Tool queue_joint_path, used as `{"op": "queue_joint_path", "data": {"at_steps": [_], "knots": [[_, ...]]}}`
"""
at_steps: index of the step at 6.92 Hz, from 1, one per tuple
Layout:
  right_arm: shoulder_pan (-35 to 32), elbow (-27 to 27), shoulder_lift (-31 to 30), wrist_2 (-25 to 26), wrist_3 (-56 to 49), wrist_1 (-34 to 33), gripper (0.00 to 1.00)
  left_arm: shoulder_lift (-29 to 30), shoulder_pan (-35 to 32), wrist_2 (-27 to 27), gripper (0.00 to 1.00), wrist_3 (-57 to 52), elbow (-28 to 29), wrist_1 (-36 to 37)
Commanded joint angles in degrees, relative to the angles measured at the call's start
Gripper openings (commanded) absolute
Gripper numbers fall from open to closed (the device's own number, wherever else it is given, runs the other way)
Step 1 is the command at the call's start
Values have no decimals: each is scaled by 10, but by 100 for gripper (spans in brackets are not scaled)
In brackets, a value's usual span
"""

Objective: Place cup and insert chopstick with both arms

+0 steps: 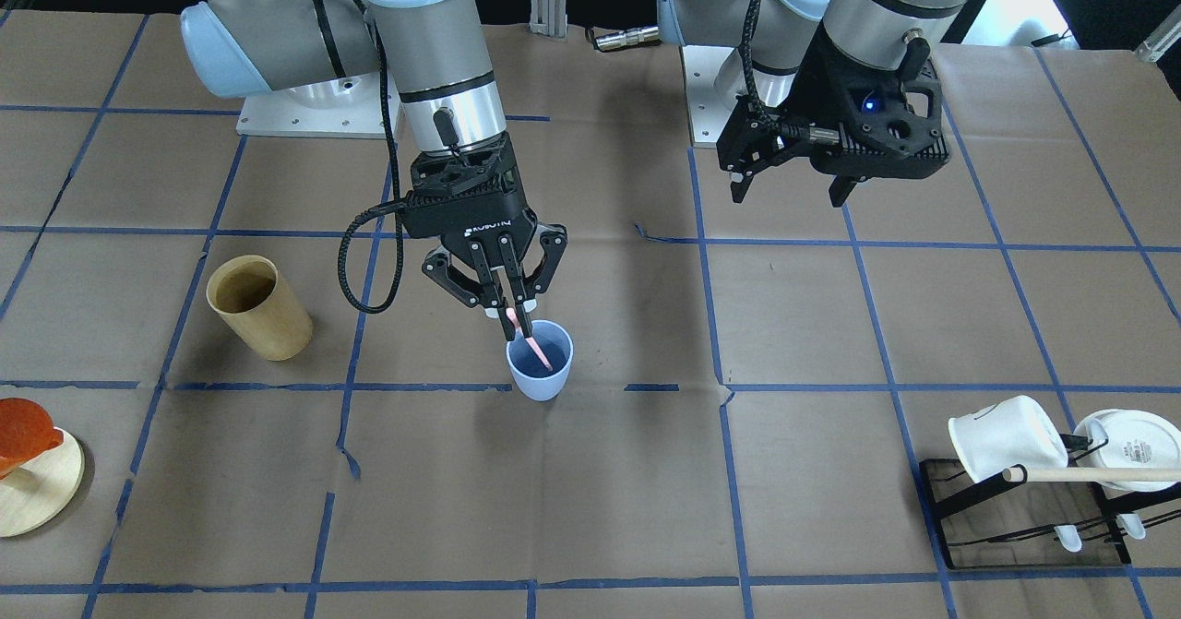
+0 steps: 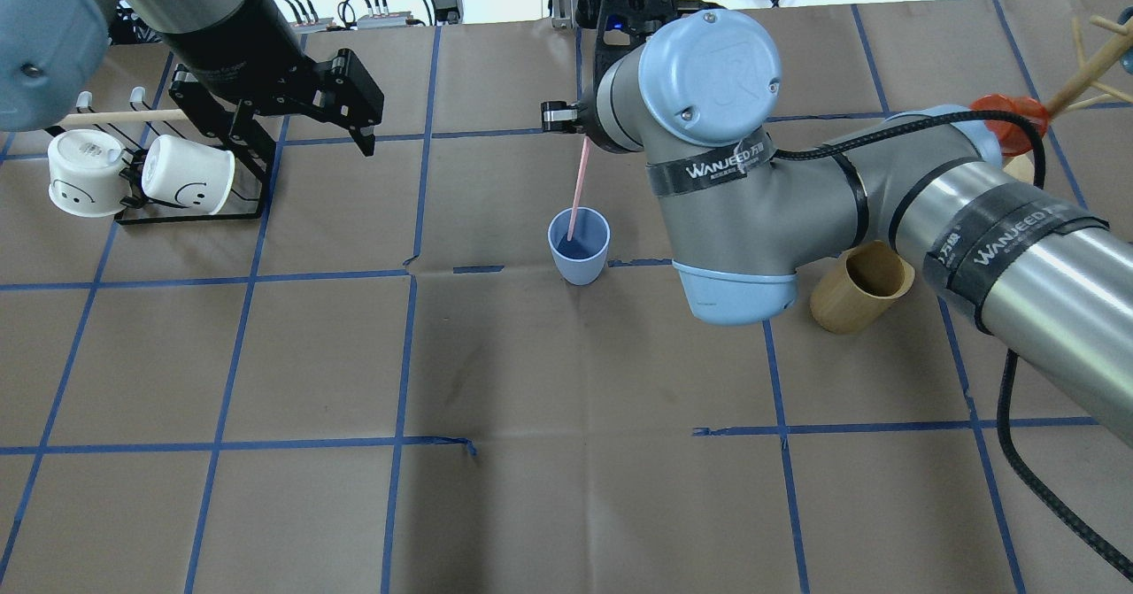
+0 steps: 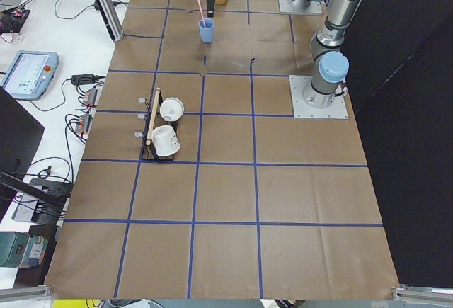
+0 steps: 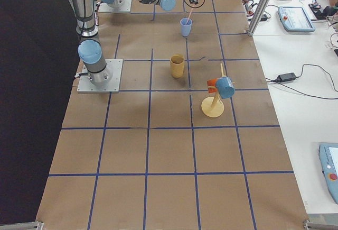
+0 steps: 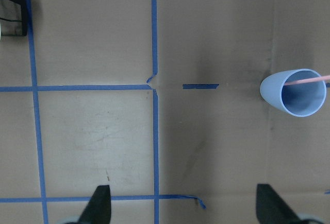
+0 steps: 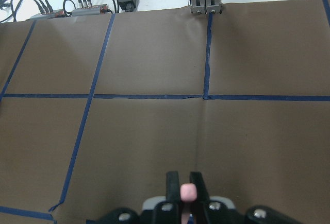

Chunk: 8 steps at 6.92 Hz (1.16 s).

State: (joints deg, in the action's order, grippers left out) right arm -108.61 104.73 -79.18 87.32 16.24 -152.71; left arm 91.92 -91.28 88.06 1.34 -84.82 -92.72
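The pale blue cup [image 1: 540, 365] stands upright near the table's middle; it also shows in the overhead view [image 2: 579, 247] and the left wrist view [image 5: 294, 92]. My right gripper [image 1: 513, 317] hangs well above the cup's rim, shut on the top of the pink chopstick [image 1: 537, 349]. The chopstick [image 2: 577, 182] slants down with its lower end inside the cup. In the right wrist view the fingers [image 6: 171, 183] pinch the pink end [image 6: 188, 192]. My left gripper [image 1: 789, 193] is open and empty, raised off to the side; its fingertips [image 5: 100, 203] frame bare table.
A tan wooden cup [image 1: 258, 307] stands on the right arm's side of the blue cup. A black rack [image 1: 1015, 508] with two white mugs [image 1: 1006, 439] and a beige dowel [image 1: 1089, 474] sits on the left arm's side. An orange cup on a wooden stand [image 1: 32, 481] is well in from the table's edge.
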Motion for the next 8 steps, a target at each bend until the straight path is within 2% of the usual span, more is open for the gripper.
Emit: {"op": "queue_joint_path", "data": {"at_steps": [1,3,5,6,7,8], "knots": [[1,-2,2,7,-3,1,100,-3,1,0,100,2,9,-31],[11,-33,-5,7,-16,98,100,6,1,0,100,1,12,-26],[33,-125,-26,9,-38,332,100,5,0,-1,100,1,12,-26],[53,-157,-33,11,-85,421,100,3,0,-1,100,1,12,-26],[79,-159,-52,11,-95,466,100,0,0,-1,100,1,10,-26],[117,-149,-67,10,-148,497,100,-2,1,-1,100,1,8,-27]]}}
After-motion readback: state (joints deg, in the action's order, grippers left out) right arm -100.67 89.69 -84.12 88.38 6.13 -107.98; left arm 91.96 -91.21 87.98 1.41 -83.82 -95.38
